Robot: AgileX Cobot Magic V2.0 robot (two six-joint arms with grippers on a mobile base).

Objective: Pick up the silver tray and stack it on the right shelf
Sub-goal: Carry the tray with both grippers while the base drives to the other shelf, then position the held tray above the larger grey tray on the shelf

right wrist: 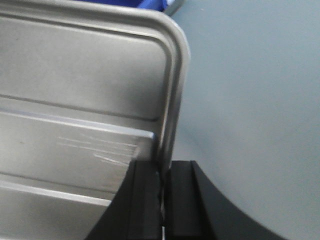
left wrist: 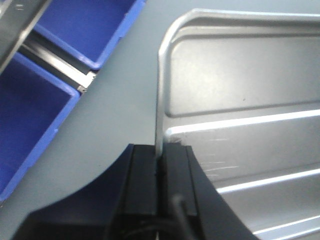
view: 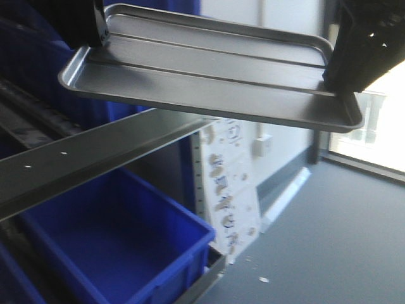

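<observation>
My left gripper (left wrist: 161, 162) and right gripper (right wrist: 163, 175) clench opposite rims of the shiny rectangular ridged metal tray (view: 209, 76) so it cannot tip. It hangs over the grey floor beside the rack, not yet shelved.

- Silver tray (view: 209, 76): shiny, ridged floor; airborne, near level, clamped at both short rims.
- Right shelf (view: 38, 168): steel front bar (view: 95, 152) beside tray; blue crates (view: 120, 234) beneath.

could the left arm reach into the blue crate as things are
Probably not: the left gripper is clamped on the rim of the silver tray, and the steel front bar crosses above the blue crate.
</observation>
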